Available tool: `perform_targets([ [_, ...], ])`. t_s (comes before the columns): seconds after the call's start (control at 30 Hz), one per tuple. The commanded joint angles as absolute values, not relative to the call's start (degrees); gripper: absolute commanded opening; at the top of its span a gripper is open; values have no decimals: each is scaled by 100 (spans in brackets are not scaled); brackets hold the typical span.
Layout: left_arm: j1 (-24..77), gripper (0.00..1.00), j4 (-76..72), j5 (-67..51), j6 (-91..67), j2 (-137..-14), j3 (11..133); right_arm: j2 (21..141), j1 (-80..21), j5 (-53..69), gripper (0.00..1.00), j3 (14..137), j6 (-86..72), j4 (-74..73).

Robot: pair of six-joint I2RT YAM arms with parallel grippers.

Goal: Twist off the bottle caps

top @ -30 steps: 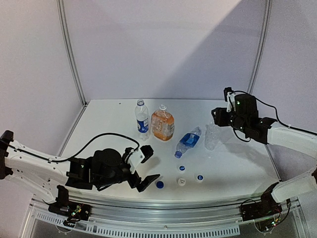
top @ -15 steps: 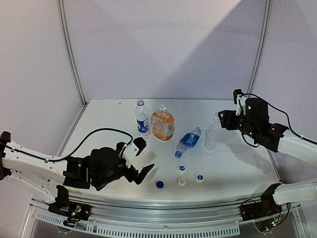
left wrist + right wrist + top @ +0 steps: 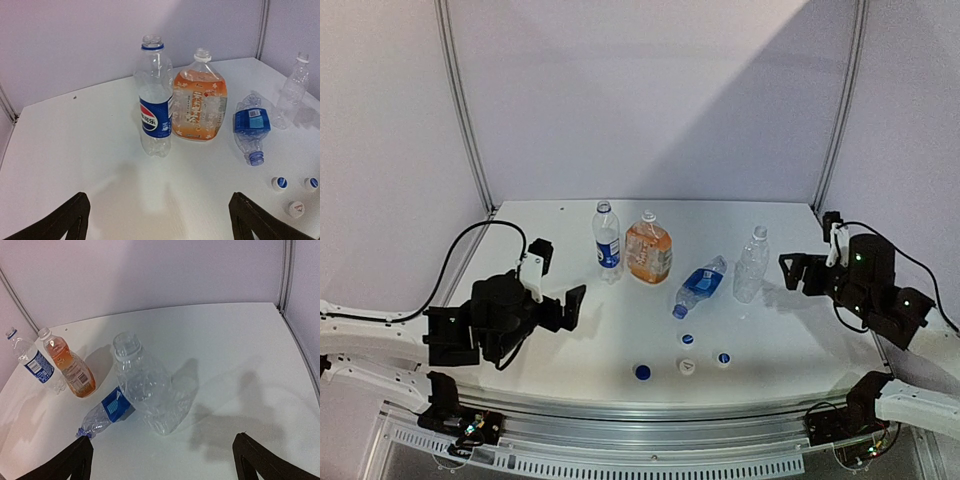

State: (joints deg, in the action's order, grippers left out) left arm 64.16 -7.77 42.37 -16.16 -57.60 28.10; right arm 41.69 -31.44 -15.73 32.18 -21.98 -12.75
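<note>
The big white tabletop carries everything. The left gripper hangs near the left side, wide open with nothing in it. The right gripper is wide open and empty too, near the plain clear bottle. Both sit away from the middle, so nothing gets bumped. The Pepsi bottle, the orange bottle and the plain one stand up, and the blue-labelled bottle lies on its side between them. Their tops look open. The four bottle caps lie loose at the front, so I think the unscrewing is done.
</note>
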Motion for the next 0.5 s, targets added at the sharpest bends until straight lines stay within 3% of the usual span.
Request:
perform_targets([
  [0.0,6279,99,-1201,4654,-1717,-5778,2393,3427,-3127,-1424,99,2508,-2539,-1402],
  [0.23,6254,99,-1791,4902,-1529,-6040,2194,3437,-3228,-1154,99,2226,-3020,-539],
  [0.47,6240,99,-1965,4861,-1284,-5987,2159,4095,-3940,-2746,99,3325,-2505,-1006],
])
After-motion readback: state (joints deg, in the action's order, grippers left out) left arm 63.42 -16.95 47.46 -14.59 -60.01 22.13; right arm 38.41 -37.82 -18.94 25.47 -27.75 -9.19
